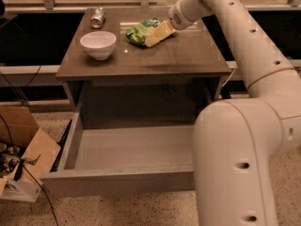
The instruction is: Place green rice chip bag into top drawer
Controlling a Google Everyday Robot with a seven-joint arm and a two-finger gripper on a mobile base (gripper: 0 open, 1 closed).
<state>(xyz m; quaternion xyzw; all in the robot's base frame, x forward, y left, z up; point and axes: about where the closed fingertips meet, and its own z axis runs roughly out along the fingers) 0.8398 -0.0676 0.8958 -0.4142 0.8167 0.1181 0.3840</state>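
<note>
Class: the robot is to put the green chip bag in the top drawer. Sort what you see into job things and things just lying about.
Job things: green rice chip bag on the tabletop; gripper, at the bag's right edge; top drawer, pulled open.
Lying about: white bowl; can; cardboard box on the floor.
</note>
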